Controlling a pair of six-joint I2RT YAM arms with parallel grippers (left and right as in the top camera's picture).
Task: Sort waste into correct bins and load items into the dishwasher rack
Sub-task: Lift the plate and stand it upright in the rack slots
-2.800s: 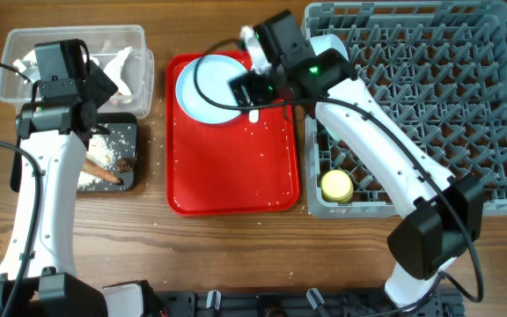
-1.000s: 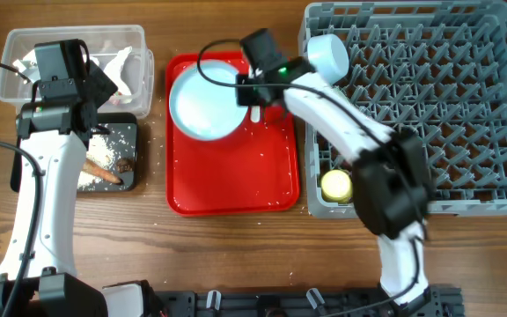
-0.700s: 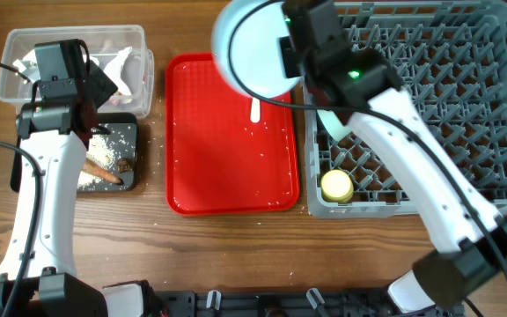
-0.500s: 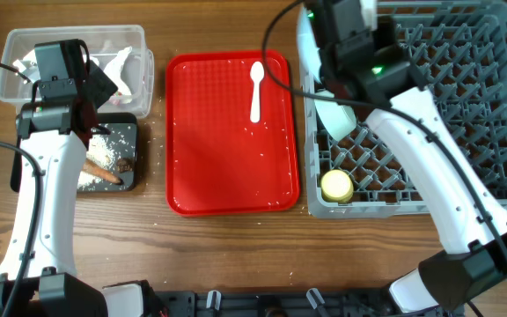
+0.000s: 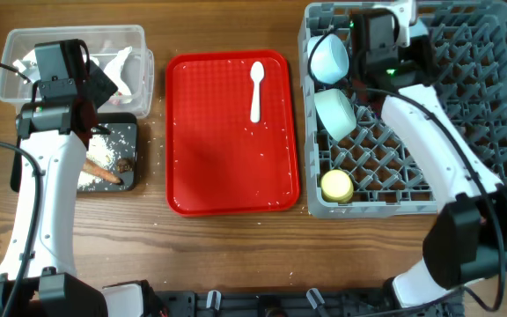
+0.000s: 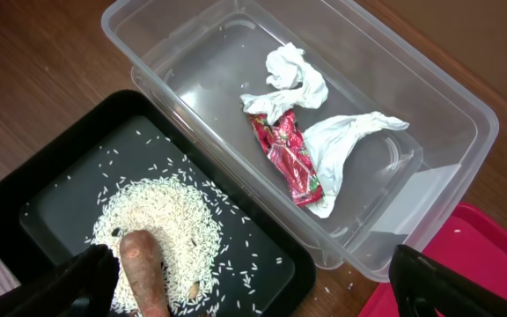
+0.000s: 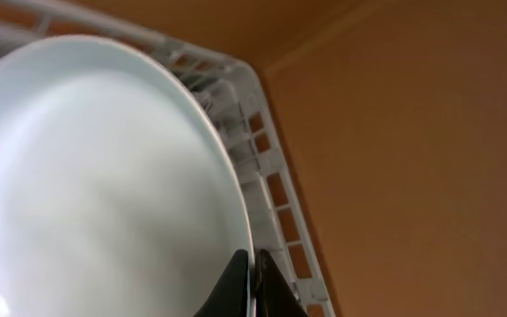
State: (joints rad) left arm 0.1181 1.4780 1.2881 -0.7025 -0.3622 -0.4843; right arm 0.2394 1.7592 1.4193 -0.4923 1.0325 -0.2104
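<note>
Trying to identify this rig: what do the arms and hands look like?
The left arm and right arm: white tubular links, black joint housings, thin black cables looping alongside. A small green light glows on the right arm's black wrist housing. The left hand and right hand have black fingers.

Overhead view: even, diffuse light from above. The desk [image 5: 236, 255] is uniformly bright, and shadows under the arms are short and soft. Focus is sharp throughout, with a faint sheen on the red tray [image 5: 227, 158].

Left wrist view: bright and crisp at centre. White glare runs along the rim and walls of the clear tub [image 6: 385, 167]. The left pincer [image 6: 253, 295] shows only as dark, soft-edged fingers [image 6: 77, 282] in the lower corners.

Right wrist view: too close and soft overall. The plate [image 7: 86, 176] is a smooth pale gradient, brightest at lower left. The rack wall [image 7: 271, 176] is blurred, against a warm orange background. The right pincer [image 7: 252, 282] is a black, unfocused wedge.
</note>
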